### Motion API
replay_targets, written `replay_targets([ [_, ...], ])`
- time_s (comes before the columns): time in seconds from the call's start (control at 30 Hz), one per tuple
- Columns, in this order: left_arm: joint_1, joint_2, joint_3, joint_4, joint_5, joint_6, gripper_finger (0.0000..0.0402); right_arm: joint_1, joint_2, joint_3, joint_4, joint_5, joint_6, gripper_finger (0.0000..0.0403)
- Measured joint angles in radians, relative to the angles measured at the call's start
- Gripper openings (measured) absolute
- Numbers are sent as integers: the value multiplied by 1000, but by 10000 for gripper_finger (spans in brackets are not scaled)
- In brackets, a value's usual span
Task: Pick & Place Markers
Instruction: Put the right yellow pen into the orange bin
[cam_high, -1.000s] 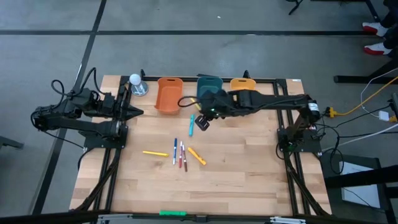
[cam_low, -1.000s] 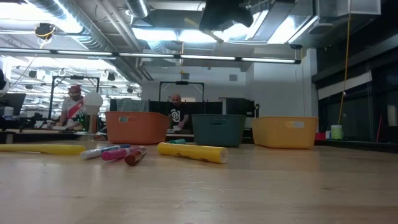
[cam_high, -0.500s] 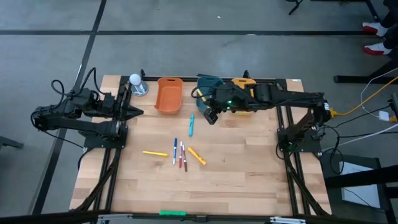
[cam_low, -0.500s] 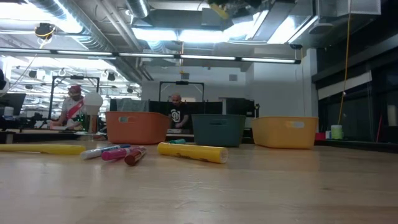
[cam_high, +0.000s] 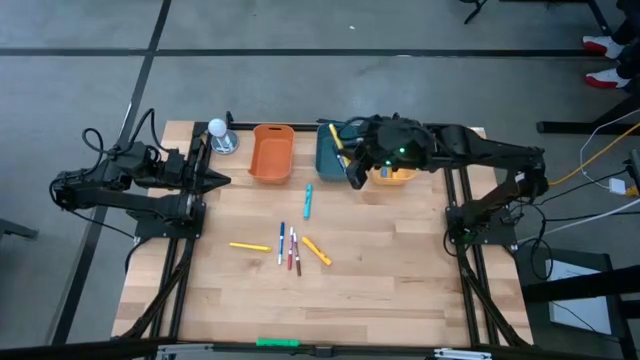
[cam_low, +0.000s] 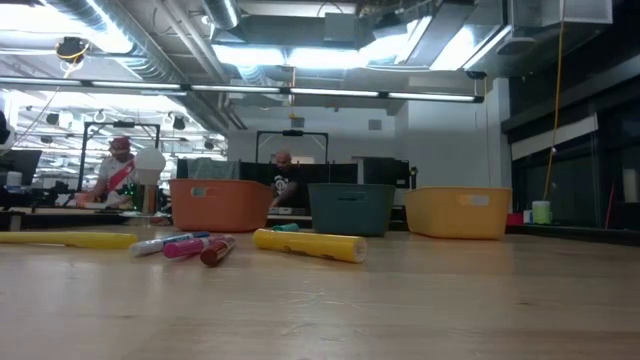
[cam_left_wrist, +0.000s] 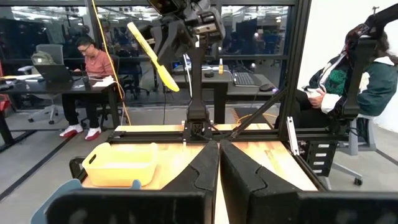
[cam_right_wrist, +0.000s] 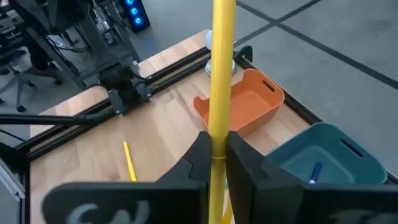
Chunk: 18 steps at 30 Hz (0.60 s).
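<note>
Right gripper (cam_high: 352, 160) is clamping a yellow marker (cam_right_wrist: 221, 68) narrowly while I'm hovering it above the teal bin. One blue marker (cam_right_wrist: 315, 172) is lying in the teal bin (cam_right_wrist: 329, 155); six markers (cam_high: 291, 246) are waiting on the table (cam_high: 400, 290). Left gripper (cam_left_wrist: 219, 163) is resting closed.

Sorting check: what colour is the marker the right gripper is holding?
Yellow. The marker is pinched in the right gripper, clearest in the right wrist view.
</note>
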Motion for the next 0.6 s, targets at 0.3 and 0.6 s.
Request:
replay_targets([
  [0.3,0,0,0,0,0,0,12,-2,-40,0,3,-6,-23,27],
  [0.6,0,0,0,0,0,0,8,-2,-60,0,57,-124,-46,26],
])
